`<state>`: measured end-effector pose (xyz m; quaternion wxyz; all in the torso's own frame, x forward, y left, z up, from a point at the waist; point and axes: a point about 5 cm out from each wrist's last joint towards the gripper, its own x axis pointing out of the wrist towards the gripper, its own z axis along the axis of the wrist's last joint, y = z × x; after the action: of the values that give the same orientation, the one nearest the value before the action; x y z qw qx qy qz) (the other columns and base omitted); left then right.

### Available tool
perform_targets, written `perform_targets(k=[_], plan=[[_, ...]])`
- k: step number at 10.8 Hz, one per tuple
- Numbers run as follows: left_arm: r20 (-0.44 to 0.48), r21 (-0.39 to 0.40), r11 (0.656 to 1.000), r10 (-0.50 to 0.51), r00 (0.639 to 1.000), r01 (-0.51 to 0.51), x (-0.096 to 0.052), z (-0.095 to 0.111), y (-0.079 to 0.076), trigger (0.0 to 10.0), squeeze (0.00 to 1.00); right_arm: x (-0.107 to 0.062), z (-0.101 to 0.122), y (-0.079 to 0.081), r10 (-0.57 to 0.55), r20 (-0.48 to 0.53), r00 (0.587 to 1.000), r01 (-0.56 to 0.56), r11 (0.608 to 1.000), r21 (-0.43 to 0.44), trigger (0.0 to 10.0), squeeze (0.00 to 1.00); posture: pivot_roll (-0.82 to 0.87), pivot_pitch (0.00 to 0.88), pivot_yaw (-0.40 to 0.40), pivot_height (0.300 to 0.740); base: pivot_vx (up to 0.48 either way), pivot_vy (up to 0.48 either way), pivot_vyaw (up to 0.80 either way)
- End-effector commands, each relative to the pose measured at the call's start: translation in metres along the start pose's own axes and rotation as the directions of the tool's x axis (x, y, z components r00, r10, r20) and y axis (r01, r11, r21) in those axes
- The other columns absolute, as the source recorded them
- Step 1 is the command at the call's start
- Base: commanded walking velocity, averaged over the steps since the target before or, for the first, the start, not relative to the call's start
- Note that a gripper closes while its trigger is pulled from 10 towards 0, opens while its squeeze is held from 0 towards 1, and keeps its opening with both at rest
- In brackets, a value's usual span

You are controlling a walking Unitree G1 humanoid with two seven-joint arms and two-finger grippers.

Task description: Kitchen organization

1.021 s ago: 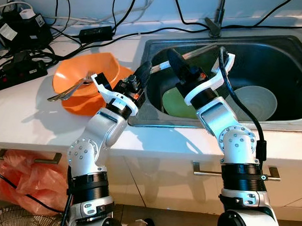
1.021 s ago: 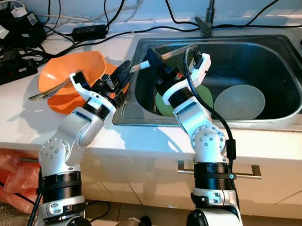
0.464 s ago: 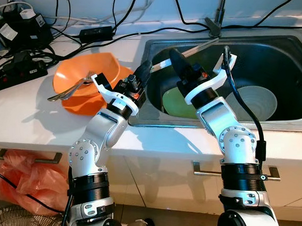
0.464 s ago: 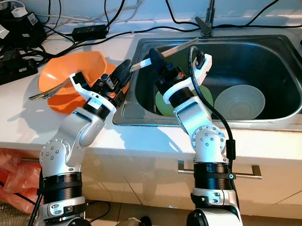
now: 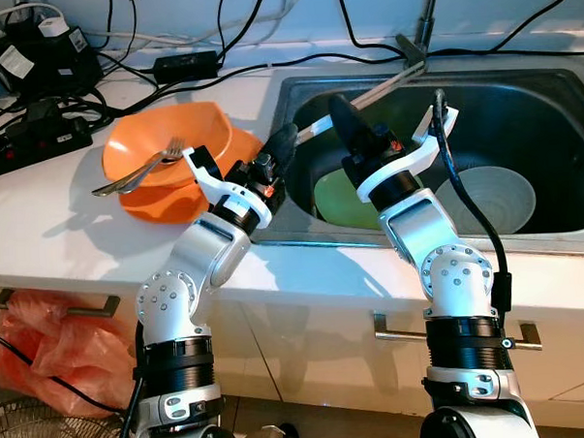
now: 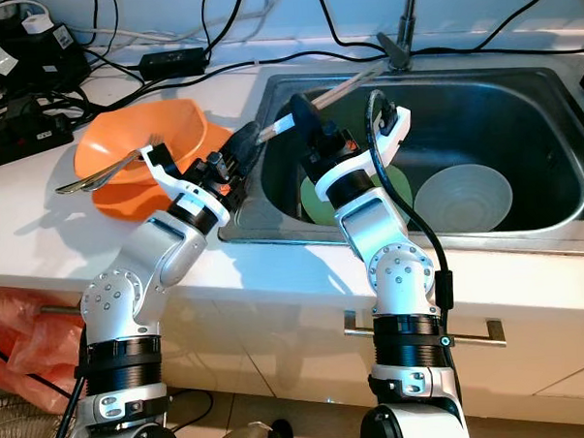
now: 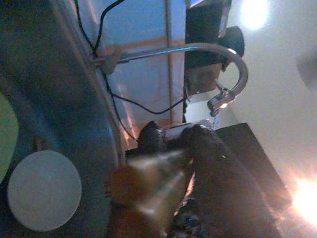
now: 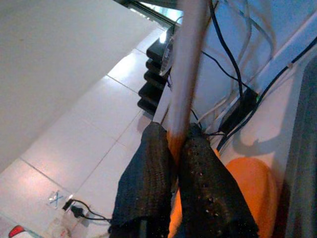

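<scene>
A long thin utensil (image 5: 388, 82), wooden with a pale band near one end, slants over the sink (image 5: 548, 82) toward the faucet base. My right gripper (image 5: 338, 108) is shut on its middle; in the right wrist view the pale shaft (image 8: 187, 64) passes between the black fingers (image 8: 148, 173). My left gripper (image 5: 285, 140) is at the sink's left rim, shut on the utensil's near end, which is a blurred brown shape (image 7: 148, 178) in the left wrist view. Stacked orange bowls (image 5: 196, 136) holding a fork and spoon (image 5: 140, 172) sit on the counter to the left.
A green plate (image 5: 338, 200) and a white bowl (image 5: 493, 199) lie in the sink. The faucet (image 5: 425, 24) rises behind it. Power strips and adapters (image 5: 35, 104) with many cables crowd the counter's back left. Below the counter are cabinet handles (image 5: 452, 330) and an orange bag (image 5: 46, 346).
The utensil's far end has risen toward the faucet base. My left gripper has shifted slightly right toward the sink rim. Both grippers keep their hold.
</scene>
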<state>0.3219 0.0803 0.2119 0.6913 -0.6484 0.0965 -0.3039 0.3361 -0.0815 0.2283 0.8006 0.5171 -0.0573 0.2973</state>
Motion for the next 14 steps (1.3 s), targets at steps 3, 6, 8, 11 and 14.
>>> perform_targets(k=[3, 6, 8, 11, 14], plan=[[-0.05, -0.004, 1.0, 0.003, 0.999, -0.004, 0.003, -0.014, 0.0, 10.0, 1.0, 0.009, -0.015, 0.009, 0.004, 0.001, 1.0, -0.004, 0.999, 0.038, 0.0, 0.0, 0.12, 0.08, 0.116, 0.74, 0.0, 0.0, 0.0], [-0.066, 0.014, 1.0, -0.011, 0.998, 0.012, 0.001, -0.013, -0.002, 10.0, 1.0, 0.01, -0.015, 0.005, -0.033, 0.015, 0.999, 0.033, 0.999, 0.016, 0.0, 0.0, 0.12, 0.08, 0.117, 0.74, 0.0, 0.0, 0.0], [-0.068, 0.128, 0.991, 0.048, 0.997, -0.039, -0.001, -0.011, 0.001, 10.0, 1.0, 0.01, -0.008, -0.005, -0.102, 0.045, 0.994, 0.105, 0.993, -0.055, 0.0, 0.0, 0.13, 0.081, 0.117, 0.74, 0.0, 0.0, 0.0], [-0.155, 0.362, 0.932, 0.091, 0.984, -0.029, -0.003, -0.015, -0.001, 10.0, 1.0, 0.008, -0.004, -0.025, -0.209, 0.058, 0.976, 0.217, 0.954, -0.208, 0.0, 0.0, 0.13, 0.083, 0.113, 0.74, 0.0, 0.0, 0.0], [-0.171, 0.703, 0.711, 0.156, 0.973, 0.009, -0.004, -0.017, -0.004, 10.0, 1.0, 0.003, 0.009, -0.042, -0.305, 0.132, 0.943, 0.332, 0.892, -0.307, 0.0, 0.0, 0.13, 0.084, 0.113, 0.74, 0.0, 0.0, 0.0]])
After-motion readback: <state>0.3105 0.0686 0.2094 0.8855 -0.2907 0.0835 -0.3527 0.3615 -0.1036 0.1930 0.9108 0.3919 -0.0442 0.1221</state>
